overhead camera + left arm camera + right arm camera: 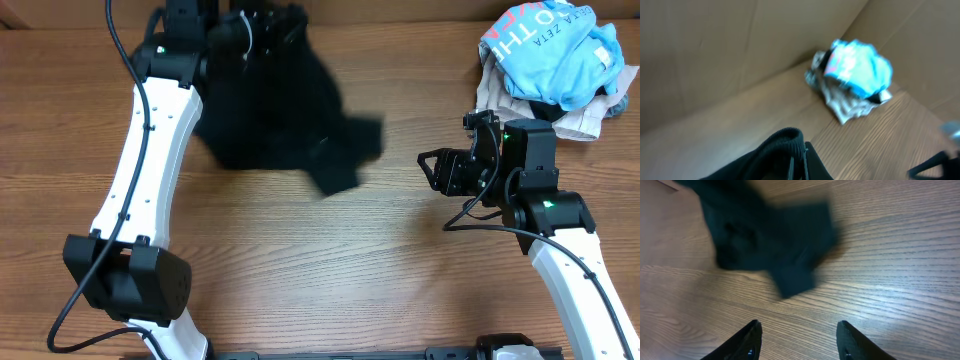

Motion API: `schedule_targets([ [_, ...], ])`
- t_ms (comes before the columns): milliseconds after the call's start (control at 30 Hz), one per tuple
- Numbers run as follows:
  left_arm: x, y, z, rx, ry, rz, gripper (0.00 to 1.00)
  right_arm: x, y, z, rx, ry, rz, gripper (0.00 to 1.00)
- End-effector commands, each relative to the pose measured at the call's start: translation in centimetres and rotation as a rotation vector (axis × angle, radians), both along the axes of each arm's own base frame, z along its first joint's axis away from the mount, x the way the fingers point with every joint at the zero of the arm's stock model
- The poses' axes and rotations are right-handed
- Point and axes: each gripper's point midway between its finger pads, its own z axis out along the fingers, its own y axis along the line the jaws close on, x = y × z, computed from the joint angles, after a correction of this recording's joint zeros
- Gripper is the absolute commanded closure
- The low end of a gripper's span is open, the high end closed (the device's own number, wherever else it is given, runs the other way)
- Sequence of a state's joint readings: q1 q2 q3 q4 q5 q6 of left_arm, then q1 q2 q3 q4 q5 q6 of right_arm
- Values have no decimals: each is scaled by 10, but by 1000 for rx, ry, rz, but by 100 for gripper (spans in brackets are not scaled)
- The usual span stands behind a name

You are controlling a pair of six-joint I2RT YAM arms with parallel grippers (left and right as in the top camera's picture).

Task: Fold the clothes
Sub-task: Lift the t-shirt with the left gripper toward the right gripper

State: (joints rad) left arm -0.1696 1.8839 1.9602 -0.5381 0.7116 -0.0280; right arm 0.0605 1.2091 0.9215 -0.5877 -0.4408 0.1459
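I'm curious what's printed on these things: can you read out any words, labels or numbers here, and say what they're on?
"ZETA ZETA": light blue T-shirt, small lettering.
"TH": same shirt, large pink letters, the rest folded away.
Black garment: nothing readable.
Left wrist view: the shirt's print is too blurred to read.

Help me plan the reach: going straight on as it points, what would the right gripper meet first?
Probably the near flap of the black garment, across bare table; the open right gripper points at it. Tilt is unclear, so it might touch wood first.
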Motion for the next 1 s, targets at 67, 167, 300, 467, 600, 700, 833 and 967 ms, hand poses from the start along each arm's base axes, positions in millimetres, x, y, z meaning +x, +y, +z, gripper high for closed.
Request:
schedule_targets([
  [67, -19, -24, 80, -70, -157, -77, 96, 6, 0, 14, 7, -38, 4, 41],
  [167, -25, -33, 91, -77, -184, -96, 96, 7, 1, 15, -1, -55, 17, 38],
  [300, -29, -40, 72, -42, -107, -76, 96, 11, 1, 20, 0, -84, 16, 37],
  [467, -33, -50, 48, 39, -48, -44, 96, 12, 1, 21, 0, -87, 16, 37],
  [600, -33, -58, 77, -1, -145, -47, 96, 8, 2, 17, 2, -62, 15, 37],
  [700, -35, -58, 115, -72, -219, -31, 96, 5, 7, 16, 2, -54, 32, 37],
  [833, -48, -56, 166, -144, -311, -27, 96, 6, 18, 20, 25, -65, 40, 37],
  [967, -77, -53, 224, -200, -440, -50, 96, 11, 24, 29, 50, -102, 46, 37],
])
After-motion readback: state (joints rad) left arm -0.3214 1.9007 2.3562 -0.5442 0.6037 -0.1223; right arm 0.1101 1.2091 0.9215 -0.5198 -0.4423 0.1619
